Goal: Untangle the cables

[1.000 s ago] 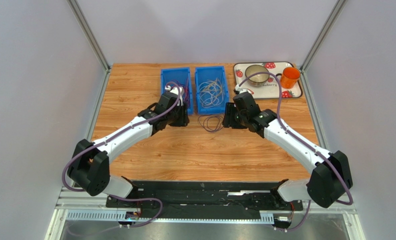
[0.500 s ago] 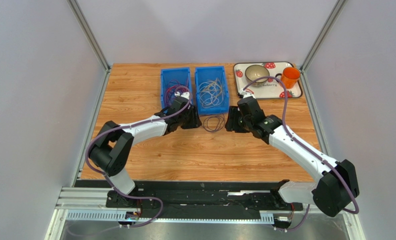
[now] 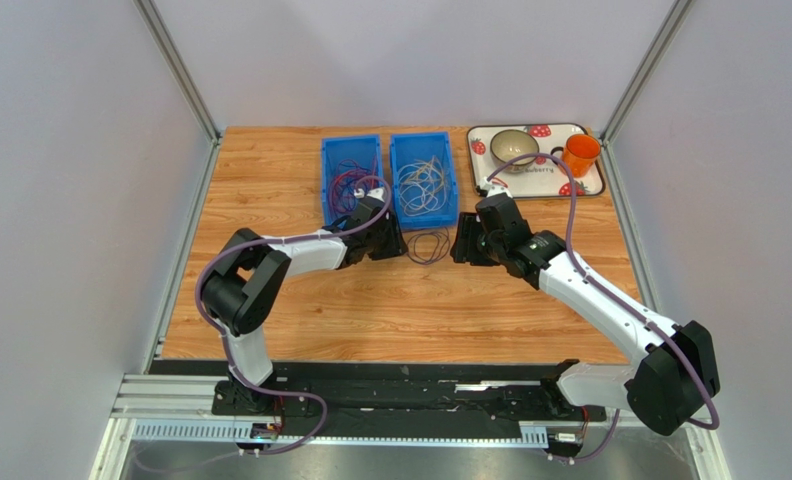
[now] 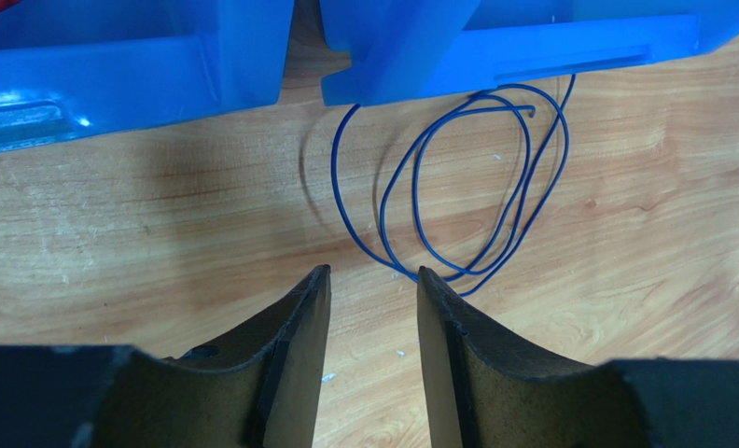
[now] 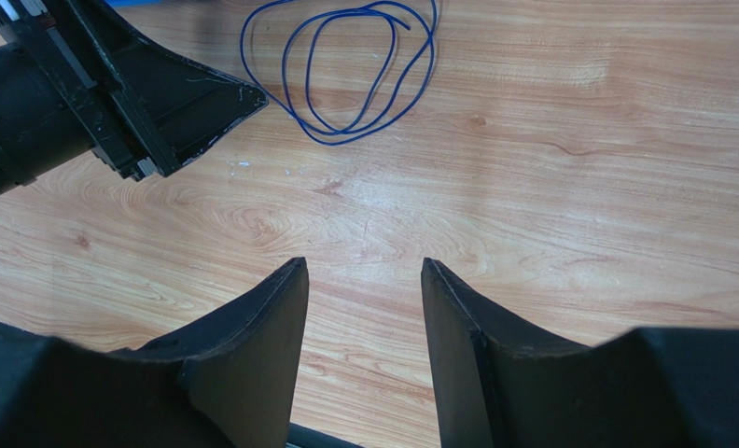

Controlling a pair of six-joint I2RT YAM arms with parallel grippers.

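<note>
The left bin [image 3: 326, 180] holds red cables [image 3: 348, 185]; left fingers [image 4: 299, 345] part-open, empty. One dark blue cable [image 3: 428, 246] lies looped on the tabletop [image 3: 390, 300], not yet binned. The right bin [image 3: 454, 190] holds pale cables [image 3: 422, 185]; right fingers [image 5: 271, 327] part-open, empty. Judged nearly complete.

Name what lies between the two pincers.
A blue cable loop lies between the left pincer and the right pincer; the top view shows it.
</note>
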